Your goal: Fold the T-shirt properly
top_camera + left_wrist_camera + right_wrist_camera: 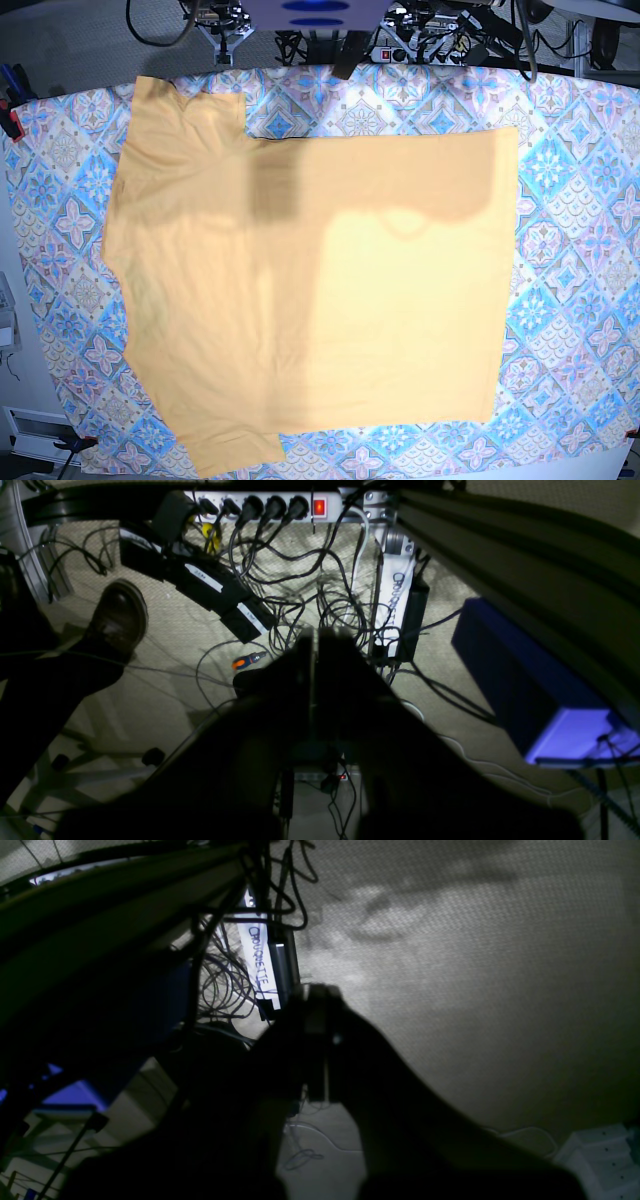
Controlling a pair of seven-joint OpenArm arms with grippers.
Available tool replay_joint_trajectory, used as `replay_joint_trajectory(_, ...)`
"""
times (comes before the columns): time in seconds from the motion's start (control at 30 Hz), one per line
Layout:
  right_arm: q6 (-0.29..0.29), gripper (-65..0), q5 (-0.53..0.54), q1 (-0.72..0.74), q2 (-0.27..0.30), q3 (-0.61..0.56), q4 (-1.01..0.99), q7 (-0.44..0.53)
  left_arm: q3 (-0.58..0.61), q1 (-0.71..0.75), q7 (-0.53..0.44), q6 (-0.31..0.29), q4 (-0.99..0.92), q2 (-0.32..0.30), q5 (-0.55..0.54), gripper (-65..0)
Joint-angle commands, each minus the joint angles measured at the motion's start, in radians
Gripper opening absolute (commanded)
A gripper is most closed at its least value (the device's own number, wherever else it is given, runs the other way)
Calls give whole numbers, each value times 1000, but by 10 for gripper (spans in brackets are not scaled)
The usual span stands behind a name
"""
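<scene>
Down below the table, the left wrist view looks at the floor past the left gripper point(316, 635), whose two dark jaws are pressed together with nothing between them. Behind it hangs one white power strip point(280, 506) with a single red switch lit and five black plugs in a row. A tangle of black cables point(310, 595) spreads beneath it. One brown shoe point(119, 616) stands at the left, one small orange-handled screwdriver point(248, 660) lies on the floor, and one blue box point(540, 690) sits at the right.

Next, the right wrist view is dim. The right gripper point(316, 990) is likewise closed and empty, pointing at bare speckled floor. One white label with dark lettering point(260, 965) shows beside more looped cables.

From above, the base view shows one T-shirt point(310, 290), yellow-orange, lying flat on the blue-pink tile-patterned cloth point(580, 250) that covers the table. Its right part is the unfolded body, a straight-edged rectangle; two sleeves jut out at the left, one at top, one at bottom. No lettering shows. Neither arm reaches over the cloth in this view.
</scene>
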Motion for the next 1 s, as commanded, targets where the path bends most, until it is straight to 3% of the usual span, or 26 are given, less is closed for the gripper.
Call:
replay_joint_trajectory(0.0, 1, -650, 6, -4, 1, -1, 0, 5, 1, 11, -6, 0, 1, -3, 2, -649)
replay_joint_trajectory(0.97, 1, -650, 6, -12, 1, -1, 0, 5, 1, 56, -10, 0, 33, -7, 4, -650)
